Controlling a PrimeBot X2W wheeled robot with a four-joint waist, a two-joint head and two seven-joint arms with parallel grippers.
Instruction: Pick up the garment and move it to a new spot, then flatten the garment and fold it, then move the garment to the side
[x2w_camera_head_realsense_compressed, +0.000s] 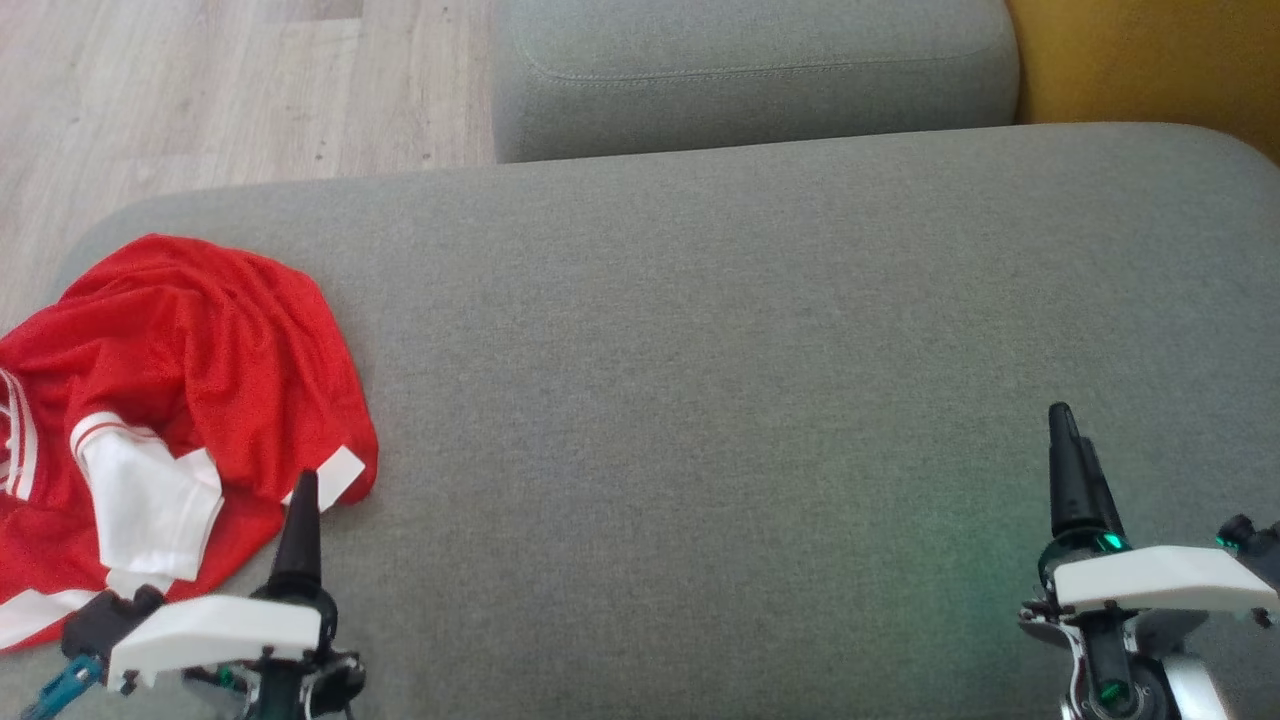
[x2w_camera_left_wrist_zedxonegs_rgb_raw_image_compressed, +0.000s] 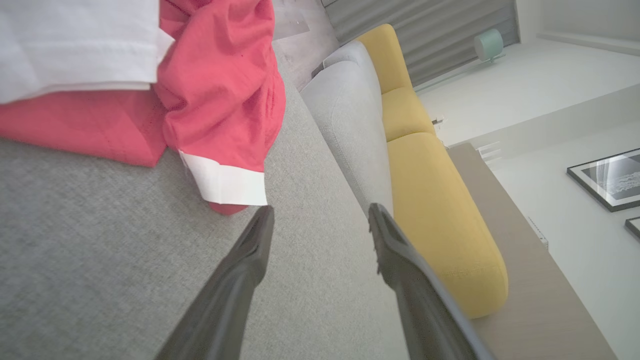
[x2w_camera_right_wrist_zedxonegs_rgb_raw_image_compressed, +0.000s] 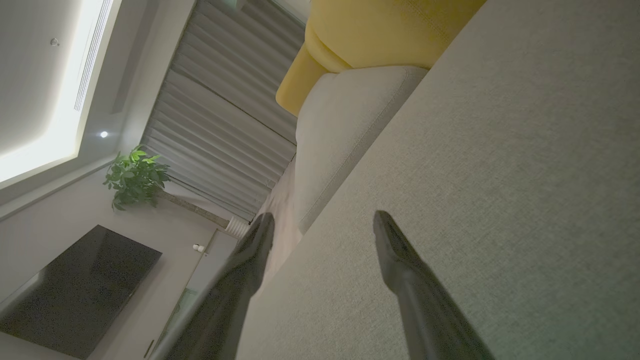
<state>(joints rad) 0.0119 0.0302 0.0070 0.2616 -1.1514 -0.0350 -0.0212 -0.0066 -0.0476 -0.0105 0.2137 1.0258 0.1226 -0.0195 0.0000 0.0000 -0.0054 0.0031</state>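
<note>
Red garment lies crumpled just beyond the left claw.

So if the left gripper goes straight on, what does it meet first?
Probably the red garment, its white cuff just off the left gripper; otherwise it only skims the grey cushion.

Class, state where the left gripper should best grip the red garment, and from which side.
Probably the white cuff jutting from the red garment, approached low from the bare cushion side; it lies free, nearest the left gripper with its open jaws.
</note>
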